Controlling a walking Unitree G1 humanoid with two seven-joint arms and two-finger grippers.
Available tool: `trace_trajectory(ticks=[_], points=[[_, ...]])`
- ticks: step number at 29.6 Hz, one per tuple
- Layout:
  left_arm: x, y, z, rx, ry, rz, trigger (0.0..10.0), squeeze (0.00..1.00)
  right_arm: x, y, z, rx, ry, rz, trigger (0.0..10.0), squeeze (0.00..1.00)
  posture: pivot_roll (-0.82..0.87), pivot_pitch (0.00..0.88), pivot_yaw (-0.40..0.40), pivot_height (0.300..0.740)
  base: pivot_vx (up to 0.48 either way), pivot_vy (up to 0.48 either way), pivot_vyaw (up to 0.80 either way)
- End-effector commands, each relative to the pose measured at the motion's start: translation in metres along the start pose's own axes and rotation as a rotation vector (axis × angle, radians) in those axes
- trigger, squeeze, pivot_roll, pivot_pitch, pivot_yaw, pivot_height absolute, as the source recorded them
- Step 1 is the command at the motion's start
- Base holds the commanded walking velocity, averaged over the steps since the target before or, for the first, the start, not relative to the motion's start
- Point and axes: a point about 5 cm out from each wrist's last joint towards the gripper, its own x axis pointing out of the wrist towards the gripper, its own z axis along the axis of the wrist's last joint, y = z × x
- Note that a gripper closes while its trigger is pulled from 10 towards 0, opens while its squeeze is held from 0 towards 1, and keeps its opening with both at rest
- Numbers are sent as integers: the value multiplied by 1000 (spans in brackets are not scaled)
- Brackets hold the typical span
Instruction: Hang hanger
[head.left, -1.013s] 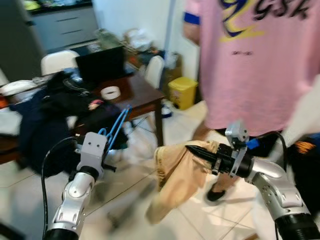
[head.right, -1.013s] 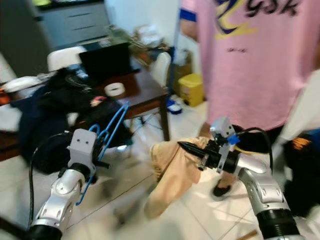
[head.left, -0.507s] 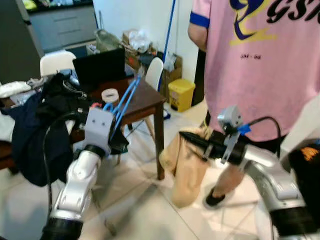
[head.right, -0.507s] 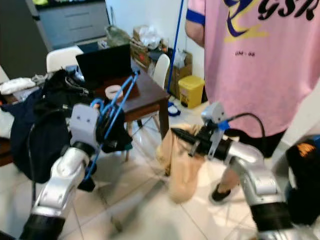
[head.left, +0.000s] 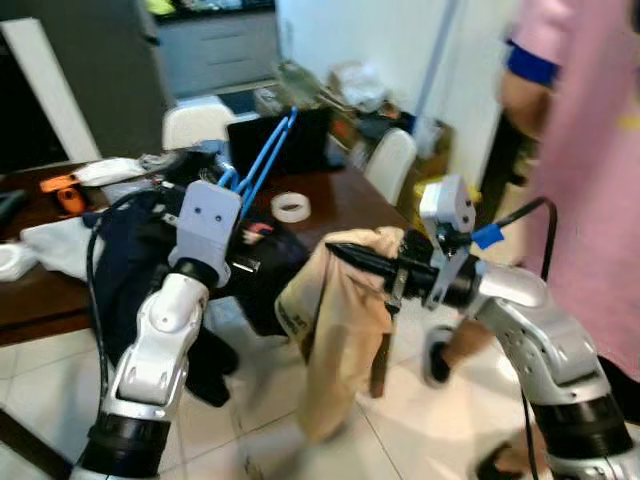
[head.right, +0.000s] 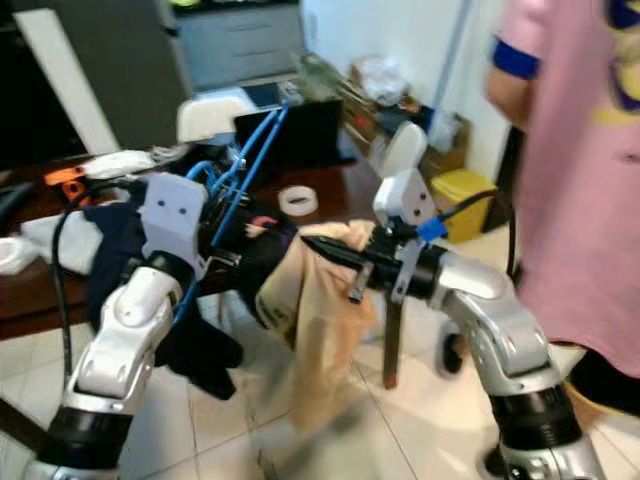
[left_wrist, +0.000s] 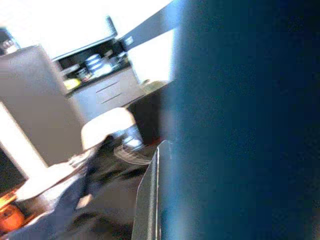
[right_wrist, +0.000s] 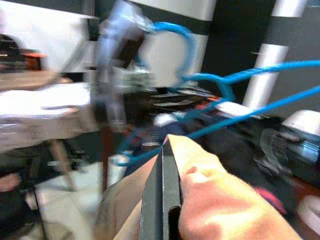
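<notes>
Two grippers are raised in front of the robot, each carrying something. Nearest, the right gripper (head.left: 345, 252) is extended toward the middle, and a tan garment (head.left: 335, 320) is draped over its black fingers and hangs down toward the tiled floor (head.left: 260, 440); in the right wrist view the fingers lie together with the cloth lying along them, so the gripper is judged clenched on the garment, held up so that it hangs free of the floor. To its left, the left gripper (head.left: 232, 205) is lifted with a blue hanger (head.left: 262, 158) rising out of it, its thin rods pointing up and away, presumably kept upright so that the garment can be brought to it. The fingers are hidden behind the grey wrist housing, so whether they are clenched cannot be told, though the hanger appears to be carried there. Hanger and garment are near each other but apart.

Behind them a dark wooden table (head.left: 350, 195) is seen, bearing a roll of tape (head.left: 291, 207), a laptop (head.left: 300, 140) and a heap of dark clothes (head.left: 150, 250). At the right edge a person in a pink shirt (head.left: 590, 150) is standing.
</notes>
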Motion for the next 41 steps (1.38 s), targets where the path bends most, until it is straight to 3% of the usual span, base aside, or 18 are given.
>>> trace_trajectory(ticks=[1,5,17,41], points=[[4,1,10,11,-26,7,10000,0,-2,-2,4,-11,5,-14,10000,0,-24,0,37,740,390,0,0],[12,15,31,38,-87,58,10000,0,1,-1,14,-32,-32,-17,10000,0,-23,0,34,740,393,0,559],[17,26,47,59,-127,90,10000,0,10,0,26,-29,-55,-24,10000,0,-18,0,33,740,390,0,221],[17,24,48,59,-113,115,10000,0,34,8,46,-63,-103,-8,10000,0,-18,0,25,740,390,0,0]])
